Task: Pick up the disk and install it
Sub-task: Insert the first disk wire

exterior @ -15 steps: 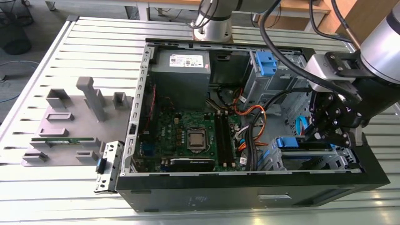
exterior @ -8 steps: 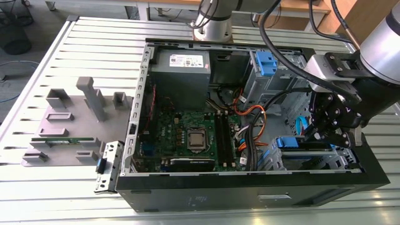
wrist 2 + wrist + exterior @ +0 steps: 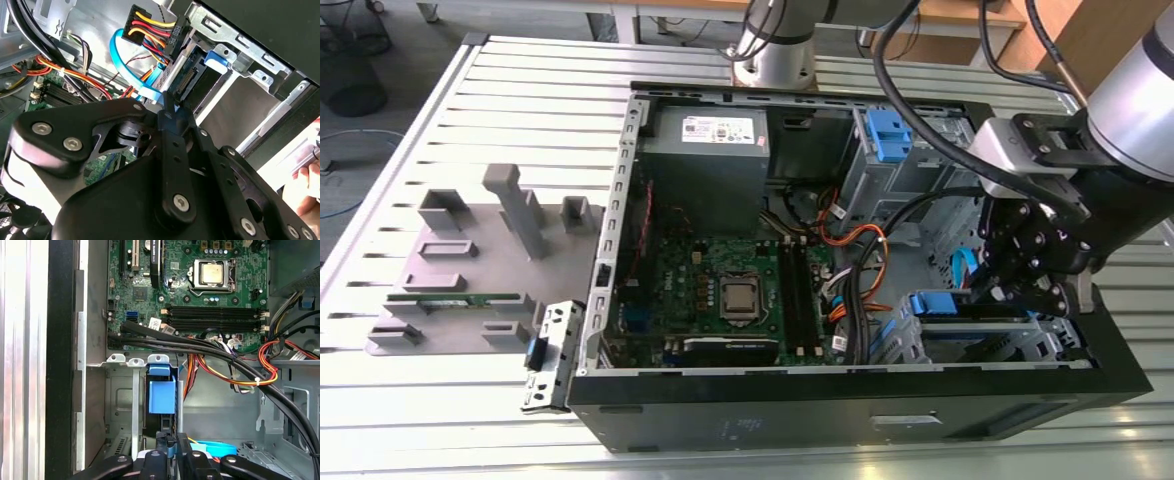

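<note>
Reaching into an open computer case (image 3: pixel 854 395) on a slatted metal bench (image 3: pixel 480 100), the claw (image 3: pixel 1014 290) hangs over the disk (image 3: pixel 162 395), seated in its drive cage beside tangled cables (image 3: pixel 235 365) and the motherboard (image 3: pixel 734 290); the claw is nearly closed

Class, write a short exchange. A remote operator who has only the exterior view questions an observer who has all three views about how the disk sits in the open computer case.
Operator: The robot arm covers part of the grey metal drive bay. Is the disk with the blue plastic handle in it?
Observer: Yes. In the first wrist view, its blue handle stands upright between the bay's metal walls, with the gripper close in front of it.
Operator: Is any cable near the gripper?
Observer: Yes. In the second wrist view, a flat blue cable curves down to the gripper's tip, beside the black connector at the bay.
</note>
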`<state>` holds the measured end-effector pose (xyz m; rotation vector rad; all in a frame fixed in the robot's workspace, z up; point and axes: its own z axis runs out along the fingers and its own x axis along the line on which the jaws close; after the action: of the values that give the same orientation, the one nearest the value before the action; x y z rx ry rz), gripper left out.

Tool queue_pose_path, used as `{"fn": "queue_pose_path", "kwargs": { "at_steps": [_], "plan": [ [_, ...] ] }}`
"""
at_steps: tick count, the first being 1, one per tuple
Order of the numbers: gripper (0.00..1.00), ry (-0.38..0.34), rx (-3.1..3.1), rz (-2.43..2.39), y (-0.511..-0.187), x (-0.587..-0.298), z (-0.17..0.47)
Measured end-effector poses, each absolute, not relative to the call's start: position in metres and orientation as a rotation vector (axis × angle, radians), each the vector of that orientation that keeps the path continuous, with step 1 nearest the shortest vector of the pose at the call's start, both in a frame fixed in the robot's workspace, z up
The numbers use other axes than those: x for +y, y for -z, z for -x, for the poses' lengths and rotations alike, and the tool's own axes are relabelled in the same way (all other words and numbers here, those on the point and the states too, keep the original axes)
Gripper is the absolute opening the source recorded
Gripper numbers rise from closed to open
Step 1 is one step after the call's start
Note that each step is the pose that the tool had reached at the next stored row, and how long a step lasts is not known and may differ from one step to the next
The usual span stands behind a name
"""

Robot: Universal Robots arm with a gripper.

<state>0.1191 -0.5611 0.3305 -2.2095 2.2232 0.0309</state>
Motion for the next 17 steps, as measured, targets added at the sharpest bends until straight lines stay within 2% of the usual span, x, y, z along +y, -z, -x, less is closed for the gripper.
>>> {"fn": "queue_pose_path", "kwargs": {
  "at_steps": [17],
  "plan": [
    [0.23,-0.031,2.223,2.209,-0.357,-0.561,-0.119]
  ]
}}
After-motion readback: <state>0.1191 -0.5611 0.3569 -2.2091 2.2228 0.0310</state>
